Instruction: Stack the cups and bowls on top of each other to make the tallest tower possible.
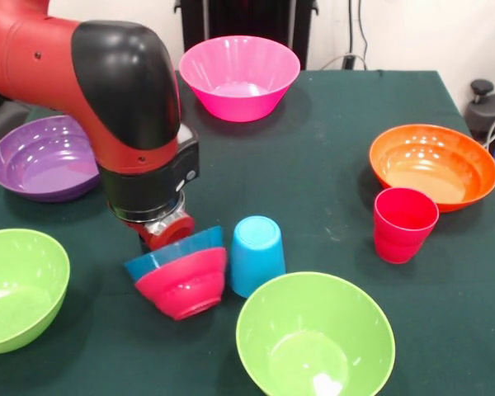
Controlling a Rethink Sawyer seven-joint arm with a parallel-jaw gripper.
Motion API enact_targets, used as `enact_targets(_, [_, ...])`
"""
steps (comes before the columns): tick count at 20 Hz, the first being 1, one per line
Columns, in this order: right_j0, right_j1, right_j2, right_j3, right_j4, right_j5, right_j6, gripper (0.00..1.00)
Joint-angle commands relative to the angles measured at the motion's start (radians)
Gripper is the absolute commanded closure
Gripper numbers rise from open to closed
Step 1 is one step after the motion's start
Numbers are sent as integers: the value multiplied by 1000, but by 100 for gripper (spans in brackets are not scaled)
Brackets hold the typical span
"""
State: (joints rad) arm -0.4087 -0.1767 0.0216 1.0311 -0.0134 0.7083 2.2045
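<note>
My tool (167, 233) is down behind the tilted blue bowl (175, 250) nested in the small red bowl (184, 283), can't tell its state. Inverted blue cup (256, 255) touches them. One nudge probably tips the pair or shoves the cup across the bench (330, 181).

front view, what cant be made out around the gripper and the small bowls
- Gripper: hidden by the arm's wrist and the small blue bowl; open or shut cannot be told.
- What the blue bowl and small red bowl lean on: hidden behind them.
- Left lime green bowl: cut by the picture's left edge.
</note>
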Motion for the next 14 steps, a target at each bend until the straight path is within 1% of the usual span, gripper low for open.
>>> enact_targets(1, [3, 5, 128, -5, -67, -15, -178, 100])
enact_targets(3, [3, 10, 130, -19, -65, -5, -178, 100])
enact_targets(4, [2, 2, 132, 3, -66, -14, -175, 100])
enact_targets(8, [2, -8, 132, 14, -65, 9, -174, 100])
enact_targets(14, [8, -15, 126, -11, -59, 53, -171, 100])
